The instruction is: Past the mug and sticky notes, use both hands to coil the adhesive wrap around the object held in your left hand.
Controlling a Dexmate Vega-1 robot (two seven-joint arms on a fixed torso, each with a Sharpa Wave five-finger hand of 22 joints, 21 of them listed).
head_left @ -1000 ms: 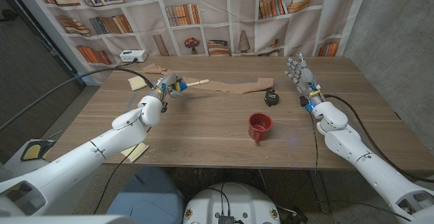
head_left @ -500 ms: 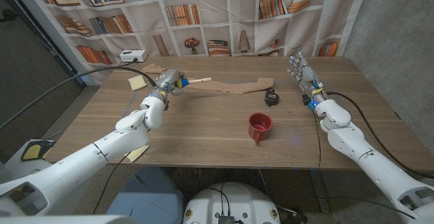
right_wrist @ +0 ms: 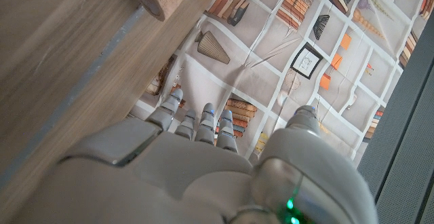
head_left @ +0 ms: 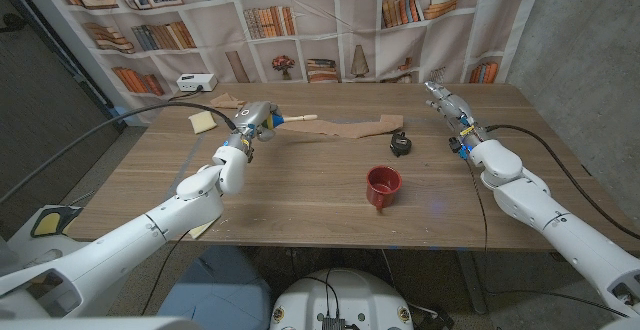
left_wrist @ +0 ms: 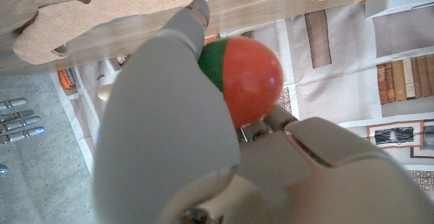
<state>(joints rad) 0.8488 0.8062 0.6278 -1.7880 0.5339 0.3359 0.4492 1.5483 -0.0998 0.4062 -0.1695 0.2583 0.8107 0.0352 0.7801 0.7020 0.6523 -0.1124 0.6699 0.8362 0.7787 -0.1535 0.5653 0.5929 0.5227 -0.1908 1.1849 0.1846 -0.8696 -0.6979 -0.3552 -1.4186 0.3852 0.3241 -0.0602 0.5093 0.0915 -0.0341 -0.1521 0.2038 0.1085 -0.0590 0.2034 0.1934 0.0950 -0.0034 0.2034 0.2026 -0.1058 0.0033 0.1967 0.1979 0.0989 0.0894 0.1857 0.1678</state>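
1. We see the left hand [head_left: 256, 119] at the table's far side, fingers wrapped around a red-and-green ball [left_wrist: 245, 76] with a wooden handle [head_left: 302, 118].
2. The tan adhesive wrap [head_left: 345, 128] lies stretched on the table just beyond that handle.
3. The right hand [head_left: 446, 103] hovers far right, fingers straight and close together, holding nothing.
4. The red mug [head_left: 383, 186] stands nearer us.

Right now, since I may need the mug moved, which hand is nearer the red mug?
Right, narrowly. The right hand is behind the red mug near the table's far right edge; the left hand is farther off to its far left.
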